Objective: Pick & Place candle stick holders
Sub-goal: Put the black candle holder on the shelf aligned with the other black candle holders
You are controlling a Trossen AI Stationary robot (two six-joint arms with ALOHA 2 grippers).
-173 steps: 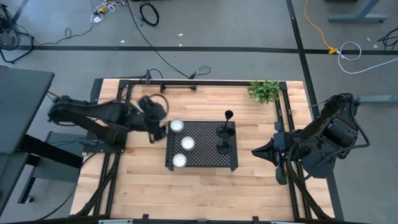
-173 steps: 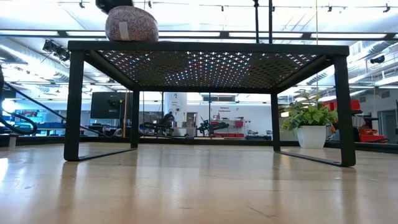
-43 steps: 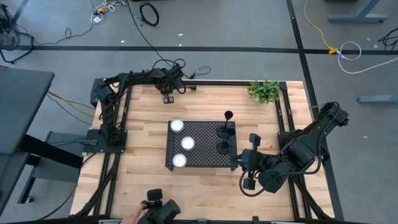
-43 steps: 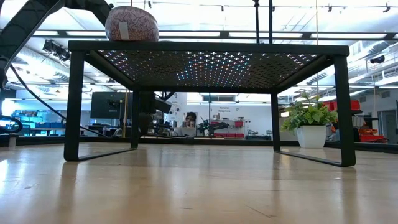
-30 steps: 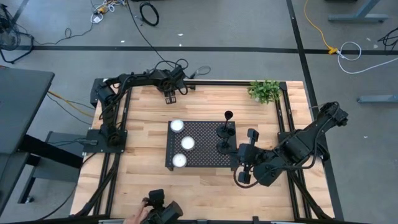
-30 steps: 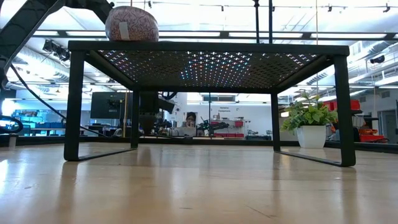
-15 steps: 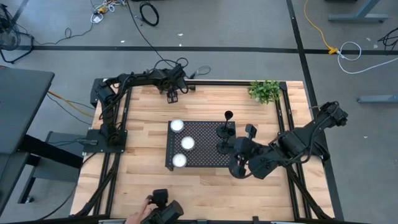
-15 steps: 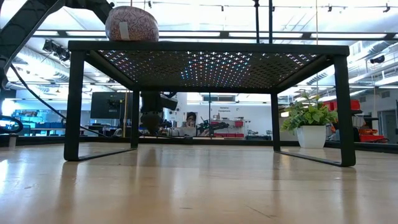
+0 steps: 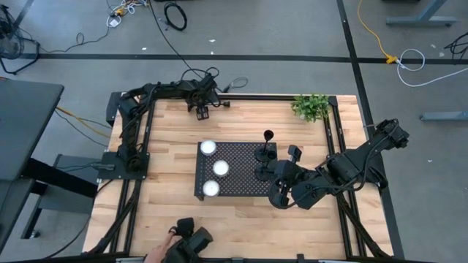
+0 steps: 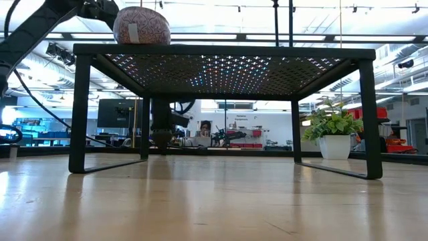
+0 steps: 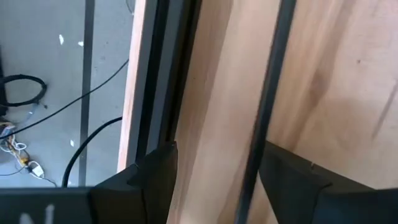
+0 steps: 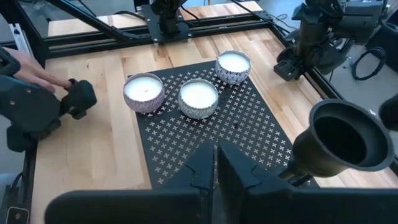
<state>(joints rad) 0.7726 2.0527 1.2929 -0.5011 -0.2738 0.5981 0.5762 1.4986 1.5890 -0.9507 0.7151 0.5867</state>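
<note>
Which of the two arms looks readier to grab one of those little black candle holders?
The left one. The right gripper sits beside the candle holders at the tray edge, fingers shut. The left gripper is down at the table's far edge, open around the stem of a holder lying there.

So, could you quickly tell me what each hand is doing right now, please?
Left hand: open, holding nothing, at the table's far edge.
Right hand: closed and empty, beside the candle stick holders on the tray.

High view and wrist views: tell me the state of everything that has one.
left gripper: open, at the table's far edge.
right gripper: shut, empty, by the tray's right end.
candle stick holders: two upright on the tray, one lying at the table's far edge.
candles: unlit, on the tray.
</note>
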